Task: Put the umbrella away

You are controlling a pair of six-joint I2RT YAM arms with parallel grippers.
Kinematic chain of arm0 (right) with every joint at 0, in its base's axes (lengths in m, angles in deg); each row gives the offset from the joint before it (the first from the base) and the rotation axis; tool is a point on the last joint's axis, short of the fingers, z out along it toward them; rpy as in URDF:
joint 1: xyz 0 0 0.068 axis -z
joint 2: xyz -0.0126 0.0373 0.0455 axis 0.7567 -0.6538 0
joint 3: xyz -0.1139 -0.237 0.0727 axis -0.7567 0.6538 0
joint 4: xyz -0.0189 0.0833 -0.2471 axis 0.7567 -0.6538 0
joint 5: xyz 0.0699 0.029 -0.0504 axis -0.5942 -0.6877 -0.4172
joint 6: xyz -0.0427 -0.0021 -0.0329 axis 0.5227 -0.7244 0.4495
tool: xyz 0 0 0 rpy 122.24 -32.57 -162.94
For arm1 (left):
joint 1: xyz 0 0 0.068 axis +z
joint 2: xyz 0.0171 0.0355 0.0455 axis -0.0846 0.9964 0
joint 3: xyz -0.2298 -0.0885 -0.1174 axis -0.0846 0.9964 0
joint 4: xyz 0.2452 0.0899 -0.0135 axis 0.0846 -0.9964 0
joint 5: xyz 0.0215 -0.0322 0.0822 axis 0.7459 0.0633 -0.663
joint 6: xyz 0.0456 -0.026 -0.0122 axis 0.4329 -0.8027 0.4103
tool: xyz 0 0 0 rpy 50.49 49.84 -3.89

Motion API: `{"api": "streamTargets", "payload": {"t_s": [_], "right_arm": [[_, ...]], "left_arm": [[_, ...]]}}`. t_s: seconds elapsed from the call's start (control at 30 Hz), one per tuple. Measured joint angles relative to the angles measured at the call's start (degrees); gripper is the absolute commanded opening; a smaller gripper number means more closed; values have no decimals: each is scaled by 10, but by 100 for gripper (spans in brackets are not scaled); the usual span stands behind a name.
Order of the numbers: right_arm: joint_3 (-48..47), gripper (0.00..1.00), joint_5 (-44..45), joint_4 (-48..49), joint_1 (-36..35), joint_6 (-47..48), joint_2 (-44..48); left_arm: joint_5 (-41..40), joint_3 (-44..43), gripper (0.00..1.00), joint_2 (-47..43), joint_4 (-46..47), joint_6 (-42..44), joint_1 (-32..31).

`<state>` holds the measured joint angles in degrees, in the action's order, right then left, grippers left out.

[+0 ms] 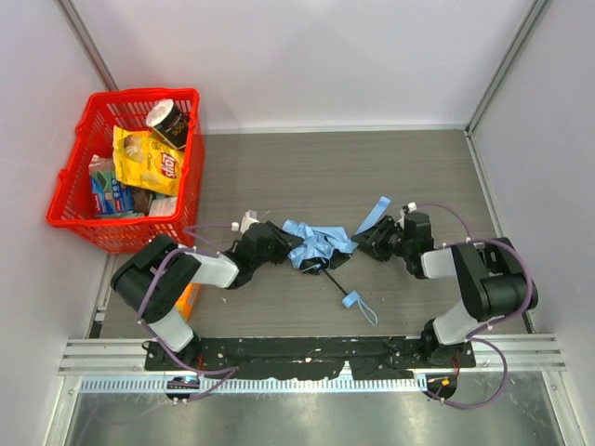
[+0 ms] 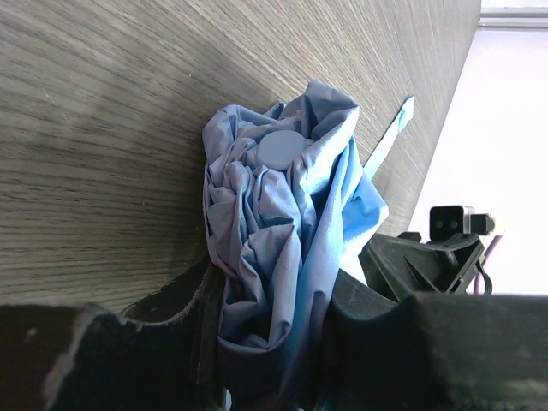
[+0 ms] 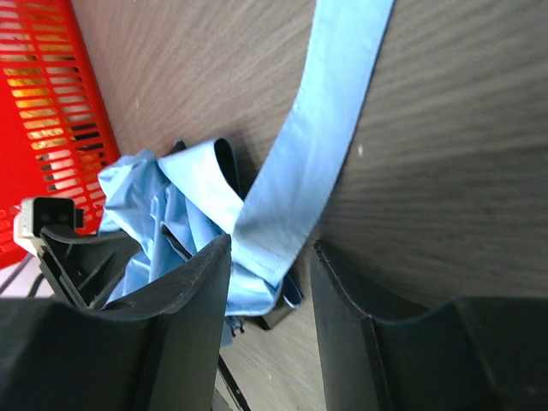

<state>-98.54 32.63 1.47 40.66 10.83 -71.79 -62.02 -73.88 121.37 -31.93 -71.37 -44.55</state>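
The umbrella [image 1: 316, 243] lies in the middle of the table [image 1: 418, 167], in a messy blue heap, not folded up neat. Its thin black stick [image 1: 333, 281] pokes out of the heap toward the near right side and ends in the handle [image 1: 347, 298] with a small blue loop [image 1: 364, 311]. So the stick lies slanted, while the cloth spreads sideways between the two arms.

The left gripper [image 1: 279, 244] is right at the left end of the heap. Its fingers are narrow and squeeze a bunch of the cloth between them. The right gripper [image 3: 272, 253] is just beside the right end. A flat blue band [image 3: 334, 103] from the umbrella runs up between its fingers and away across the table. Those fingers stand apart, with a gap beside the band, so they are not pinching it.

I think the band is what the next move hangs on, and the right arm is the one at it.

The red basket [image 1: 139, 94] is well apart, at the far left.

From above, the cloth partly hides the left fingertips. The left wrist view shows only cloth, no stick or handle. I cannot tell how the cloth is wrapped.
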Motion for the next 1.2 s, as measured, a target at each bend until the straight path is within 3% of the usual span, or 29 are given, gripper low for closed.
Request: {"api": "streamTargets", "payload": {"t_s": [0.13,0.3,0.77,1.07,1.2], "right_arm": [[0,39,1,74,0,-23,-42],[-11,1,5,119,0,-30,-92],[-225,1,5,104,-3,-44,-195],[-257,1,27,123,-19,-43,-227],[-279,1,46,88,-32,-19,-235]], "left_arm": [[-2,2,0,0,3,0,-1],[-4,9,0,-4,12,1,-3],[-77,40,0,-8,79,-2,-47],[-134,38,0,-29,57,-9,-71],[-144,35,0,-28,44,-22,-74]]}}
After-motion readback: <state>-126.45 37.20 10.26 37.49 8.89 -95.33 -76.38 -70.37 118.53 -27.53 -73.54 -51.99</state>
